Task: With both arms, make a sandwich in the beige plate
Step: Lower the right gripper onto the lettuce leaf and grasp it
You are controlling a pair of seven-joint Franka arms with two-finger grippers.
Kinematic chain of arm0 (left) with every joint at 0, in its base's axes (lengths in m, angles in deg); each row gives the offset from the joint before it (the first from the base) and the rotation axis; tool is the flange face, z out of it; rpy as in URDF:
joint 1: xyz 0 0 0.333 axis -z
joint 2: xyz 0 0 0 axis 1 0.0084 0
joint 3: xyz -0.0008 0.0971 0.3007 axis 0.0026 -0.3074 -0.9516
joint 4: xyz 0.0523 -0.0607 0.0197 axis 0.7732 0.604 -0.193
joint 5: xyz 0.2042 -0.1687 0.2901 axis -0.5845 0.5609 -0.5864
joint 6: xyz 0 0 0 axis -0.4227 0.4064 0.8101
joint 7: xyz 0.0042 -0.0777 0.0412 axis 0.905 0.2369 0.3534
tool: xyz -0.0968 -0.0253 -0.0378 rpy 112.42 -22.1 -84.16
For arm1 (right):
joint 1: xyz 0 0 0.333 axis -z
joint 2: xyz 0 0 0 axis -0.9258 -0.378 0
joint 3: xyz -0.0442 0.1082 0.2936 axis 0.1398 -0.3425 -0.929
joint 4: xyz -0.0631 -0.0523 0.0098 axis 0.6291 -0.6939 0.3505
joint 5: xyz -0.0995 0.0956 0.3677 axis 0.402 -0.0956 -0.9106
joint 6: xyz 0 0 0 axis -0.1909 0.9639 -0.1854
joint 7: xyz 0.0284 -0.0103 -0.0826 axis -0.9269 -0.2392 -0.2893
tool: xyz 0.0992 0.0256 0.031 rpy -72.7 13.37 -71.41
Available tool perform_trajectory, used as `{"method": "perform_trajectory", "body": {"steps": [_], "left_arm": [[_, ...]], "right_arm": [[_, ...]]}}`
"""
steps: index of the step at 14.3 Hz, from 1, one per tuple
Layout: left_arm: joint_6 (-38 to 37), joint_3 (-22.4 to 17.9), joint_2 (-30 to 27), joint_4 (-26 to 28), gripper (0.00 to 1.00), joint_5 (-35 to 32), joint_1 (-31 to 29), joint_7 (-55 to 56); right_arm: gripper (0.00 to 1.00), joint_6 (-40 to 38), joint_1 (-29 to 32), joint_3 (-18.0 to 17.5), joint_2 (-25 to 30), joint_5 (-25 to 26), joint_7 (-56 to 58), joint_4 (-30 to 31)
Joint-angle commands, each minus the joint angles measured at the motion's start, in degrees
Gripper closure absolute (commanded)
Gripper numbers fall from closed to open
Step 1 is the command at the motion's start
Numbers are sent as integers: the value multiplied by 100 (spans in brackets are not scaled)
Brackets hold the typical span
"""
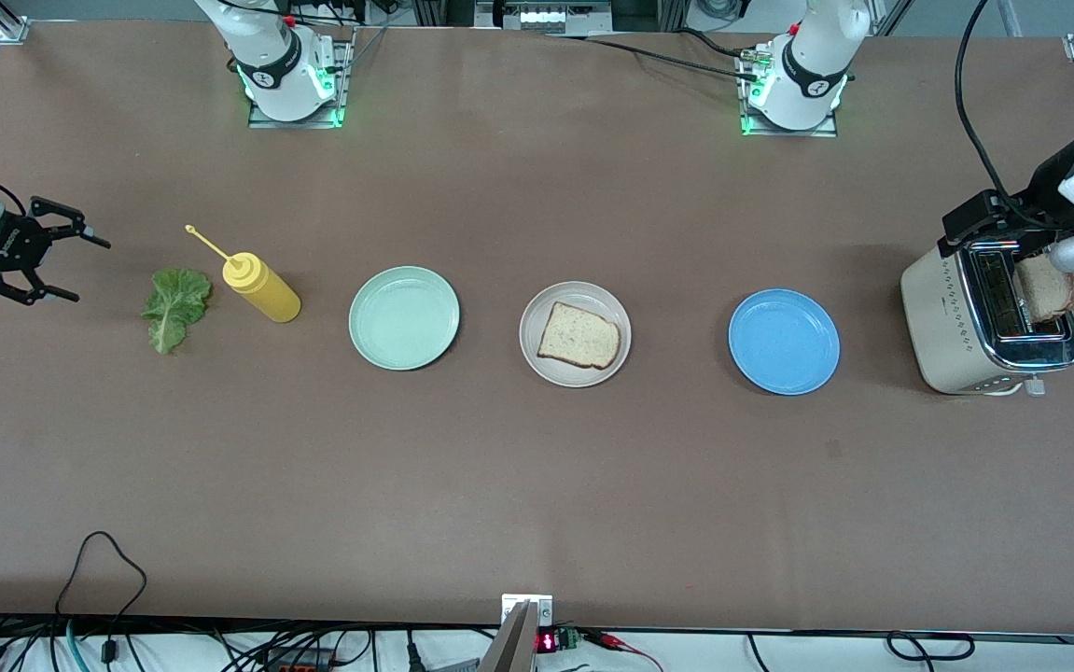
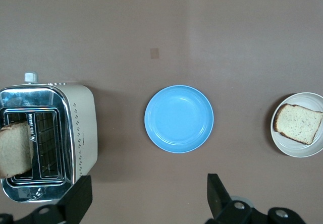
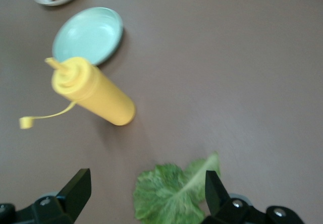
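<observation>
Tabletop [image 1: 537, 485] is plain brown, cables trailing along its near edge. My right gripper [image 1: 65, 266] hangs spread wide at the right arm's end near one lettuce leaf [image 1: 174, 306]; my left gripper [image 2: 146, 199] hovers, fingers apart, over the toaster [image 1: 952, 317]. Three plates: mint-green plate [image 1: 403, 317], beige plate [image 1: 575, 334], blue plate [image 1: 784, 342]. Two toast slices: one [image 1: 578, 336] on beige, one [image 1: 1050, 287] in the toaster. One yellow bottle [image 1: 261, 287].

beige plate [image 1: 532, 350] sitting mid-table, one toast slice [image 1: 578, 336] lying on it | two other plates [image 1: 404, 317] flanking it | bottle [image 1: 260, 287] standing, lettuce [image 1: 174, 305] lying toward right arm's end | toaster [image 1: 966, 322] standing toward left arm's end
</observation>
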Motion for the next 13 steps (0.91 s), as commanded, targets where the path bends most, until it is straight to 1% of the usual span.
{"method": "perform_trajectory", "body": {"steps": [1, 3, 6, 7, 11, 12, 13], "left_arm": [[6, 9, -8, -33, 0, -66, -32, -96], [-11, -17, -8, -24, 0, -66, -49, -95], [-29, -17, 1, -24, 0, -66, -50, -96], [-37, -17, -8, -24, 0, -66, -50, -87], [-108, -17, -8, -33, 0, -66, -50, -87], [-108, -17, -8, -42, 0, -66, -50, -87], [-108, -17, -8, -50, 0, -66, -50, -87]], "right_arm": [[0, 562, -287, 38, 26, 489, -1741, 26], [0, 887, -480, 20, -27, 963, -3130, 53], [0, 1301, -708, -6, -176, 1517, -4862, 79], [0, 1450, -779, -15, -228, 1815, -5390, 123], [0, 1645, -1025, -67, -492, 2808, -7316, 141], [0, 1688, -1034, -111, -562, 2950, -7694, 149], [0, 1715, -1078, -129, -659, 2986, -8011, 158]]}}
